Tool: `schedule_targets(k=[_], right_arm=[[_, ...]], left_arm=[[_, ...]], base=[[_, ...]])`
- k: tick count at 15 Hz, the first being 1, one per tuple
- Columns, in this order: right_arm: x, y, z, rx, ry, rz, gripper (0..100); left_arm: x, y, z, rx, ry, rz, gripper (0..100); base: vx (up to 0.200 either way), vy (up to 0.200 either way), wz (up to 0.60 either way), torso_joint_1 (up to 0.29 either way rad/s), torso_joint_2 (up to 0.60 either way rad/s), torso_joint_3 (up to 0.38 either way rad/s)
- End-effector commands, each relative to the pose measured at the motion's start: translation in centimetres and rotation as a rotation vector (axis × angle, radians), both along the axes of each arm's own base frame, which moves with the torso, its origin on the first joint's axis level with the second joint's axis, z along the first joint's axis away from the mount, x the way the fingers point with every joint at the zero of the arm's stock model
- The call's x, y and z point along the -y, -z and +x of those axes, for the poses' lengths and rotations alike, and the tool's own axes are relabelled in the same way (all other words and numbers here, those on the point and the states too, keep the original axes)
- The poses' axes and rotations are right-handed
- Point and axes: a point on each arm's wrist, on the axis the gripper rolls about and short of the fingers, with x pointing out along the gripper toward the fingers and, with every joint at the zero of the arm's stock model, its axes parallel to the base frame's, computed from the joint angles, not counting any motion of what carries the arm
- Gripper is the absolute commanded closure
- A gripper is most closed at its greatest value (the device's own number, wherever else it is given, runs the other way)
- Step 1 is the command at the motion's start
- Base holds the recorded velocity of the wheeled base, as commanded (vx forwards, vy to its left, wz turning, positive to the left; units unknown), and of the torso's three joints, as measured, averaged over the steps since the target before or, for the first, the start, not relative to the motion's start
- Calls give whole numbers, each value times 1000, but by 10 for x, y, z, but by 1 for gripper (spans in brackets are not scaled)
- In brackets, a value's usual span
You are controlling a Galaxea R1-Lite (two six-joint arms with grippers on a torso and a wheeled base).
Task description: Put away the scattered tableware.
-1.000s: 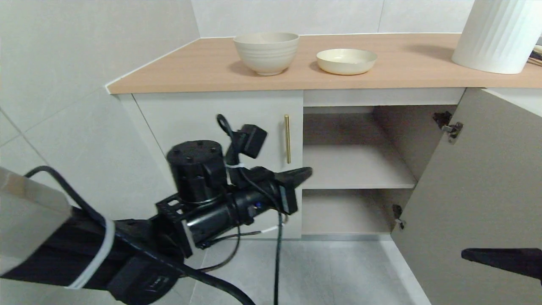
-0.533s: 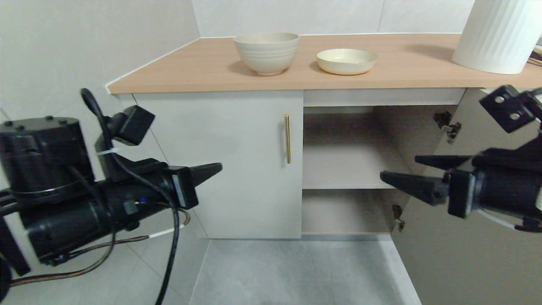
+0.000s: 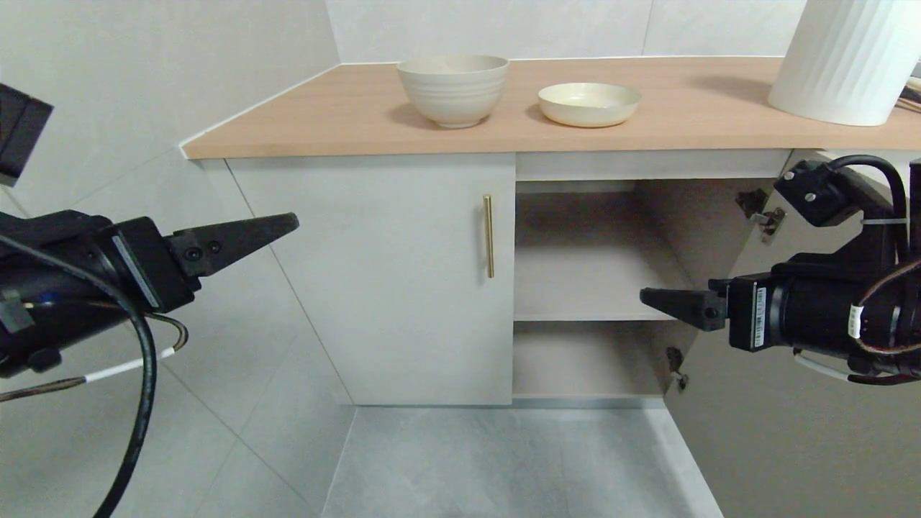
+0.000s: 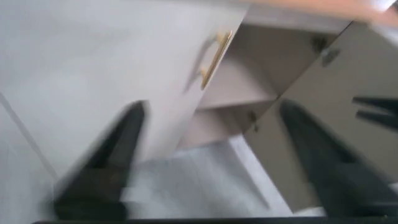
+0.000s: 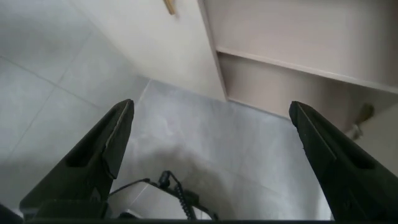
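Left gripper point(image 4: 210, 111) and right gripper point(image 5: 211, 107) gape wide before the open cabinet point(image 3: 597, 284); ribbed bowl point(image 3: 453, 90), smooth dish point(image 3: 590, 103) on wooden counter point(image 3: 324, 122).

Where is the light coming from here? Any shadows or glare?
Head view: the bowl, the dish and the white container throw soft shadows to their left on the counter, so light likely comes from the right; the open cupboard is dim near its top. Right wrist view: the floor shows no strong glare.
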Motion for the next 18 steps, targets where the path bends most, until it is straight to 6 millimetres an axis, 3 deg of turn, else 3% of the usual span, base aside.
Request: schedule_targets(k=[1,10,18], right_arm=[[4,-8,-5,17,12,7,0],[11,-22,-14,68,30,32,0],[14,-26,-21,59,24,27,0]], left_arm=[[-1,-4,0,21,-7,-6,0],[-3,-8,-1,45,-71,-1,0],[-2,-8,0,31,-68,3,0]], base=[[0,0,0,0,0,0],[0,0,0,0,0,0],[200,0,0,3,4,2]])
